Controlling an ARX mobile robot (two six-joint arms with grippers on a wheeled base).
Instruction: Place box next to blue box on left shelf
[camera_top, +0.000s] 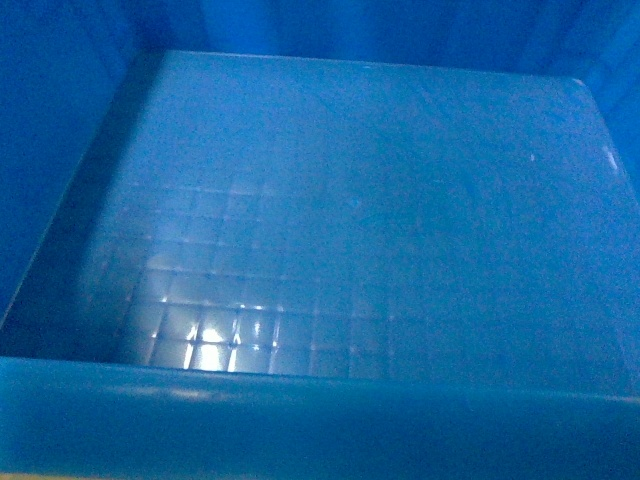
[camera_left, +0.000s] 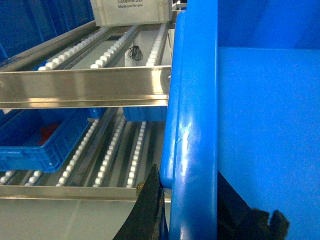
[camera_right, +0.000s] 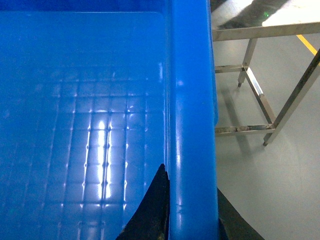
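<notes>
Roller shelves show only left; steel frame only right. Both end effectors, left and right, clamp the box rims, open top up.

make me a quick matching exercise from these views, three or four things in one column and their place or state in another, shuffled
Things
1. box
2. left gripper
3. smaller blue crate
4. steel frame

Places or states
A. on the lower roller shelf, something red inside
B. stands on the grey floor, right of the box
C. held by both grippers, nothing inside
D. fingers on either side of the box rim

Pairs: 1-C, 2-D, 3-A, 4-B
</notes>
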